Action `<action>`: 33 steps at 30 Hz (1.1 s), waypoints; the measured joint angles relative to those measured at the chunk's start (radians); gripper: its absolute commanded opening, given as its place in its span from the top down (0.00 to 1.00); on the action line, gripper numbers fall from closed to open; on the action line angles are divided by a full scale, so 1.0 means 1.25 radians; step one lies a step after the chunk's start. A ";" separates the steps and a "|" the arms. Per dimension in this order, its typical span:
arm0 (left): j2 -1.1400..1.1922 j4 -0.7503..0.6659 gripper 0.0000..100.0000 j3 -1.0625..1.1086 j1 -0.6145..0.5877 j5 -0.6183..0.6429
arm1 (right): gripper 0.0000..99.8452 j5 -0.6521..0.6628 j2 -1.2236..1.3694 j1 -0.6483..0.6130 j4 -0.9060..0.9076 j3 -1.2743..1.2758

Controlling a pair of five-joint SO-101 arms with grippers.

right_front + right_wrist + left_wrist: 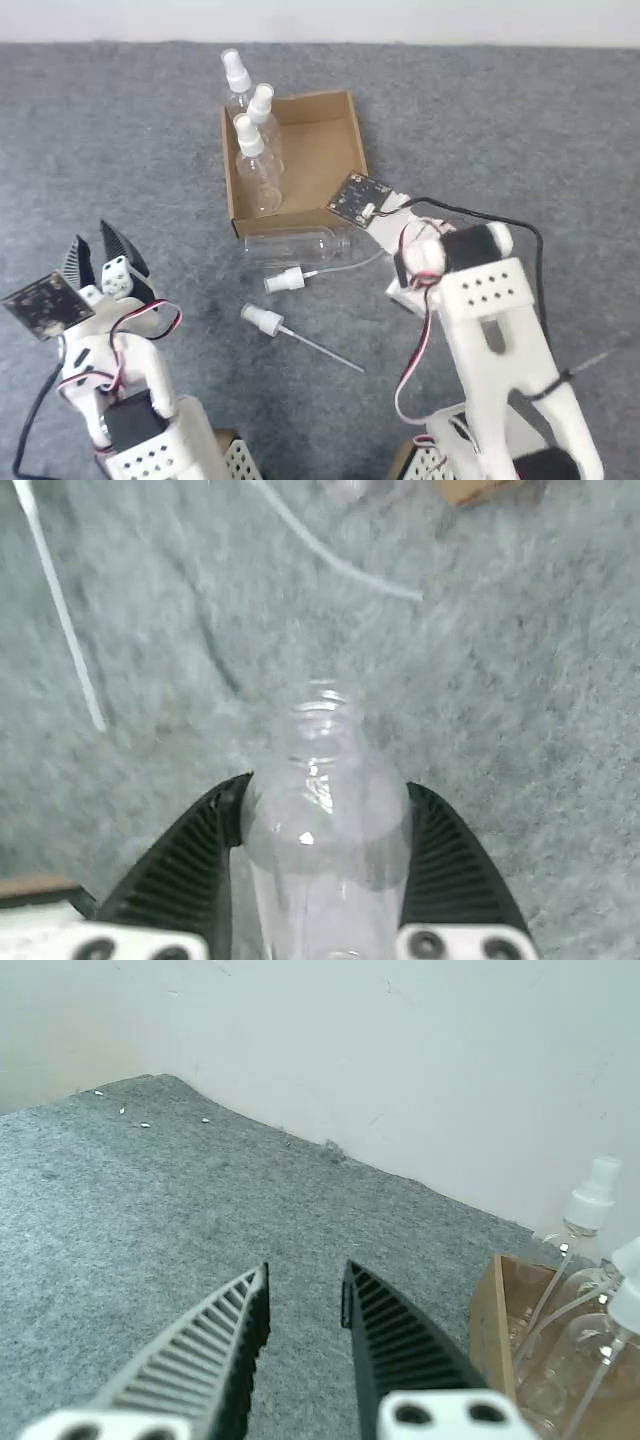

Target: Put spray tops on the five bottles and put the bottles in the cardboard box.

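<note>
Likely light, thin-walled and slick: grip gently round the shoulder, as now, with the uncapped bottle pinched in the right gripper near the table's middle. Spread jaws on the left gripper, by the near-left corner.

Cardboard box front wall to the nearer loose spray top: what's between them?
One uncapped clear bottle, lying on its side along the front wall of the cardboard box, with the spray top just past it. The high view shows this.

No legible text, labels or numbers anywhere.
</note>
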 measured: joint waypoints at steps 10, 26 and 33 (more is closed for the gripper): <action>0.000 0.000 0.89 0.000 0.000 0.000 | 0.92 -0.198 -0.097 -0.130 0.000 0.000; 0.000 0.000 0.89 0.000 0.000 0.000 | 0.92 -0.385 -0.279 -0.176 -0.050 0.000; 0.000 0.000 0.89 0.000 0.000 0.000 | 0.92 -0.390 -0.341 -0.176 -0.158 0.149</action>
